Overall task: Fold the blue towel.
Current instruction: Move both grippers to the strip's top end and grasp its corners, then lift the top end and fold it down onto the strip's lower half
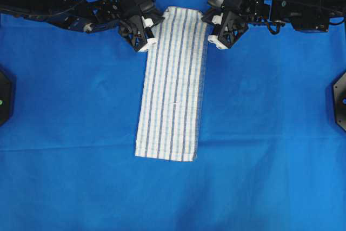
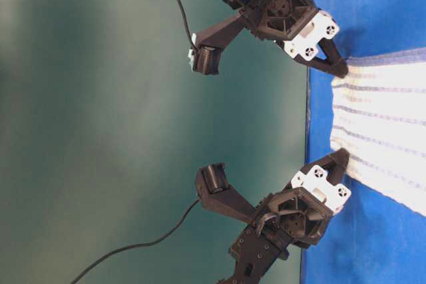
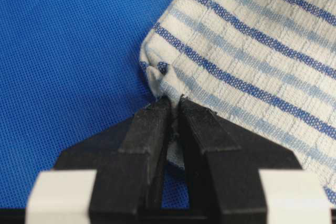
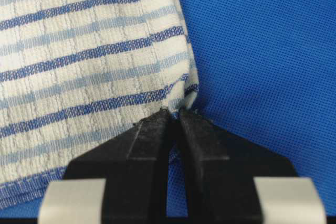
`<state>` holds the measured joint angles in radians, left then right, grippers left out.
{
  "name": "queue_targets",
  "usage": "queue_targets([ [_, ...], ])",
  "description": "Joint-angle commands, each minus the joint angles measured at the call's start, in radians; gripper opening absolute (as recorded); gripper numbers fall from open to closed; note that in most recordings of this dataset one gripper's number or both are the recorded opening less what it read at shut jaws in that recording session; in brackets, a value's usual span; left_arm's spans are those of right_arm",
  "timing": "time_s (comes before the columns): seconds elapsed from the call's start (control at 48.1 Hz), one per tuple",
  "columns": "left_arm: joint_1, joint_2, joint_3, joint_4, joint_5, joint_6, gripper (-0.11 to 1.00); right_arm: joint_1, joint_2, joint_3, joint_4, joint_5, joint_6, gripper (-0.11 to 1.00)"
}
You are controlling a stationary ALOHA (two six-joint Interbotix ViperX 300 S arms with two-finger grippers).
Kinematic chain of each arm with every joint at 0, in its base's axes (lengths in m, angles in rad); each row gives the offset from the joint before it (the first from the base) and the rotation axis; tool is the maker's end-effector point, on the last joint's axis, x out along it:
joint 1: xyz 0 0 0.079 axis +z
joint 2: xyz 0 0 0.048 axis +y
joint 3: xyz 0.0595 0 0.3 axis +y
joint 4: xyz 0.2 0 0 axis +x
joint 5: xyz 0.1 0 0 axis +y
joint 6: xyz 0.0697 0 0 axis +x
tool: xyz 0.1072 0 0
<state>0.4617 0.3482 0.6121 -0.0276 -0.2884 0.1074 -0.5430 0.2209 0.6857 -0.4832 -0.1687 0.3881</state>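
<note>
The blue towel [image 1: 173, 90] is a white cloth with dark-blue and light-blue stripes. It lies as a long narrow strip down the middle of the blue sheet. My left gripper [image 1: 160, 24] is shut on the towel's far left corner [image 3: 157, 72], and the cloth is pinched between its tips [image 3: 175, 100]. My right gripper [image 1: 205, 25] is shut on the far right corner [image 4: 181, 85], with the hem caught between its tips [image 4: 174, 111]. Both corners are held low, near the sheet. The towel's near end lies flat.
The plain blue sheet [image 1: 70, 133] covers the whole table. Black fixtures stand at the left edge [image 1: 3, 96] and the right edge [image 1: 340, 101]. The arms reach in from the left and right sides. A cable hangs behind the grippers [image 2: 176, 4].
</note>
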Motion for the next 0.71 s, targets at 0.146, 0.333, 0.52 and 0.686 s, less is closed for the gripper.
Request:
queue_targets([
  [0.146,0.041,-0.058,-0.008,0.002,0.018,0.003,0.04,-0.023,-0.017,-0.057,-0.003,0.025,-0.002,0.07],
  [0.333,0.101,-0.078,-0.028,0.002,0.029,0.005,0.04,-0.060,-0.015,-0.103,-0.023,0.034,-0.003,0.07],
  [0.52,0.124,-0.081,-0.051,0.002,0.057,0.018,0.04,-0.084,-0.015,-0.127,-0.025,0.032,-0.014,0.07],
  [0.686,0.120,-0.094,-0.046,0.002,0.069,0.015,0.04,-0.084,-0.017,-0.135,-0.026,0.032,-0.014,0.07],
])
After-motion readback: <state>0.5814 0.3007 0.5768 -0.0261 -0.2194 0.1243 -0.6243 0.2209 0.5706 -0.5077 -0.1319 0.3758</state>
